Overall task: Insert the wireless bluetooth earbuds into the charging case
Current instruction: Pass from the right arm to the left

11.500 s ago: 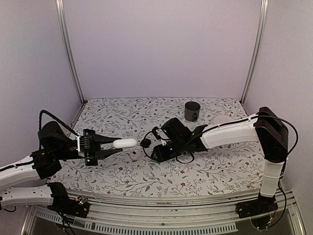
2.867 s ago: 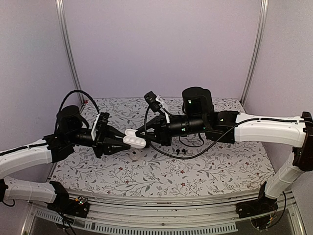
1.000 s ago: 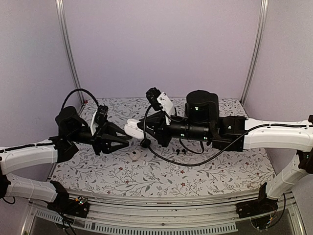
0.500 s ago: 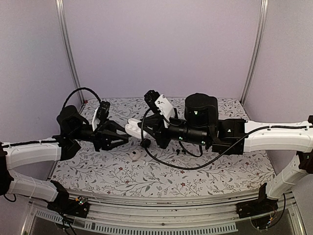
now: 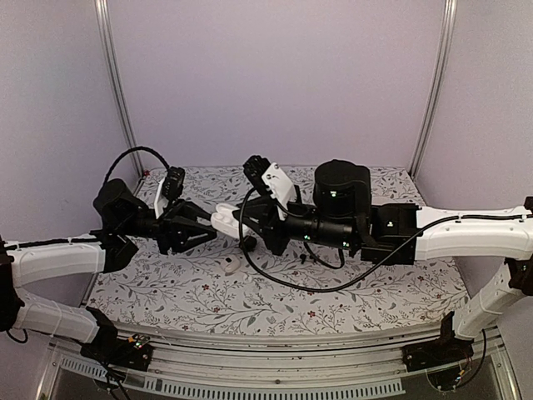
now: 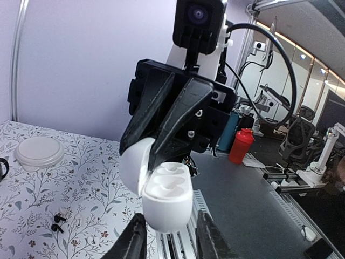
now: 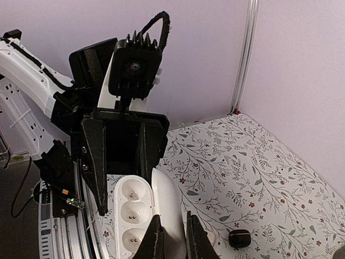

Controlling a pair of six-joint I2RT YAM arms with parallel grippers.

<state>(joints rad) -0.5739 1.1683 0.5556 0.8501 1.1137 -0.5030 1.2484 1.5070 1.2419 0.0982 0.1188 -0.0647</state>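
The white charging case (image 5: 223, 220) hangs open in mid-air between both arms. My right gripper (image 7: 173, 217) is shut on its domed lid (image 7: 171, 202). The body (image 7: 132, 213) shows three hollows, all empty. My left gripper (image 6: 171, 216) is open, its fingers (image 6: 135, 240) flanking the body's lower end (image 6: 167, 202), with a narrow gap showing on one side. Two tiny black earbuds (image 6: 56, 222) lie on the flowered table (image 5: 350, 292), under the right arm (image 5: 308, 258). A small white piece (image 5: 231, 265) lies on the cloth below the case; I cannot tell what it is.
A round black case (image 7: 240, 237) sits on the table just below the grippers (image 5: 247, 243). A flat white round dish (image 6: 35, 152) lies farther off on the cloth. The right arm (image 5: 416, 229) stretches across the middle. Walls and metal posts close in the back and sides.
My left gripper has moved in toward the case, so its fingers now flank the body's end. The right gripper still holds the lid and has risen well above the table.
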